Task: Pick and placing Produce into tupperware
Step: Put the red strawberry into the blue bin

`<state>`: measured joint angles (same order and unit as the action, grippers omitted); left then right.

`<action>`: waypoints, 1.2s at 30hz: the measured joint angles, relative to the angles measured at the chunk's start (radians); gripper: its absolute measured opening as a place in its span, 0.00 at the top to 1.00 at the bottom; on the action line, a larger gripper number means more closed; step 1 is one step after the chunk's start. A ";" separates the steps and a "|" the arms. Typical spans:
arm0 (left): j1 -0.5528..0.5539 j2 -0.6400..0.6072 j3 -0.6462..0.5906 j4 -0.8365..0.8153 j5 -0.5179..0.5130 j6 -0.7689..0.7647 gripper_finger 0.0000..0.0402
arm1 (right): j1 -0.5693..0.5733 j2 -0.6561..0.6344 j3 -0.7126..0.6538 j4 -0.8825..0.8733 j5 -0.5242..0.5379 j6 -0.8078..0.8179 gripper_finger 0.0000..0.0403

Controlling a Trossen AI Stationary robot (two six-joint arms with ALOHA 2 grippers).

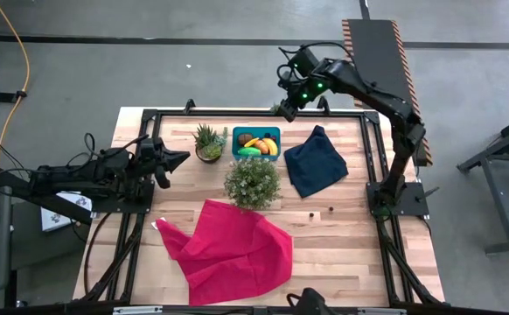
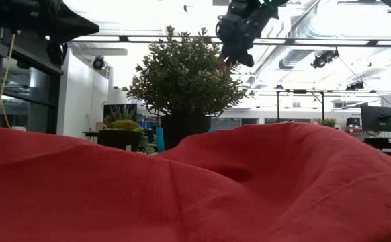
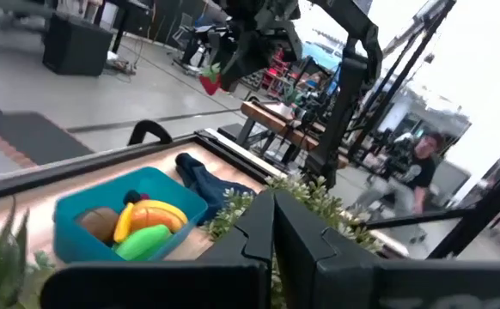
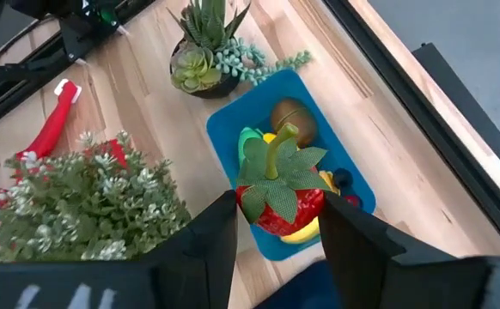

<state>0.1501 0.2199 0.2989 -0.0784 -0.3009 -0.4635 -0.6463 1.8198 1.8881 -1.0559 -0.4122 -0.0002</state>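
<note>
While gripped, strawberry (image 4: 286, 209) above tupperware (image 4: 233, 137)

No legible text or labels anywhere

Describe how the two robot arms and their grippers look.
Both arms are dark, nearly black, jointed links with black cables looped along them. The right arm shows small green lights near its wrist. The left gripper tapers to a point; the right gripper has two flat, blocky black fingers.

Two tiny dark bits (image 1: 321, 211) on the table, too small to identify; blurred person (image 3: 419, 167) beyond.
</note>
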 joint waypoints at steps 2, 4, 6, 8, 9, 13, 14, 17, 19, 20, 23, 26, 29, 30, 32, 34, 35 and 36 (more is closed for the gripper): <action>0.000 0.000 0.000 0.002 0.024 0.054 1.00 | 0.006 0.013 0.000 0.014 0.000 -0.005 0.66; 0.000 0.000 0.000 0.003 0.098 0.141 1.00 | 0.016 0.032 0.000 0.020 0.000 -0.013 0.66; 0.000 0.000 0.000 0.017 0.204 0.243 1.00 | 0.026 0.052 0.000 0.025 0.000 -0.016 0.66; 0.000 0.000 0.000 0.045 0.304 0.322 1.00 | 0.035 0.070 0.000 0.029 0.000 -0.016 0.66; -0.001 0.000 0.000 0.058 0.333 0.347 1.00 | 0.039 0.081 0.000 0.031 0.001 -0.016 0.66; -0.001 -0.001 0.000 0.053 0.341 0.355 1.00 | 0.058 0.122 0.000 0.032 0.051 -0.026 0.66; 0.000 -0.001 0.000 0.047 0.337 0.355 1.00 | 0.062 0.129 0.000 0.032 0.065 -0.027 0.66; 0.000 -0.001 0.000 0.035 0.351 0.374 1.00 | 0.072 0.151 0.000 0.041 0.075 -0.031 0.66; 0.000 -0.001 0.000 0.030 0.374 0.395 1.00 | 0.078 0.167 0.000 0.047 0.076 -0.029 0.66; 0.000 -0.001 0.000 0.030 0.387 0.406 1.00 | 0.080 0.173 0.000 0.047 0.077 -0.029 0.66; 0.000 -0.001 -0.011 0.046 0.431 0.438 1.00 | 0.086 0.186 0.000 0.053 0.080 -0.027 0.66; 0.000 -0.018 -0.067 0.131 0.473 0.454 1.00 | 0.092 0.190 0.000 0.053 0.082 -0.027 0.66; 0.000 -0.041 -0.131 0.239 0.493 0.439 1.00 | 0.097 0.190 0.000 0.067 0.087 -0.022 0.66; 0.000 -0.049 -0.150 0.258 0.495 0.434 1.00 | 0.098 0.190 0.000 0.066 0.088 -0.018 0.66; 0.000 -0.067 -0.168 0.268 0.496 0.433 1.00 | 0.098 0.190 0.000 0.067 0.088 -0.016 0.66; 0.000 -0.086 -0.177 0.270 0.496 0.433 1.00 | 0.098 0.190 0.000 0.067 0.088 -0.016 0.66; 0.000 -0.097 -0.181 0.270 0.496 0.433 1.00 | 0.098 0.190 0.000 0.067 0.088 -0.016 0.66; 0.000 -0.108 -0.184 0.270 0.496 0.437 1.00 | 0.098 0.190 0.000 0.070 0.088 -0.016 0.66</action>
<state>0.1501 0.1119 0.1148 0.1917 0.1952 -0.0264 -0.5488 2.0102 1.8881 -0.9863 -0.3241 -0.0158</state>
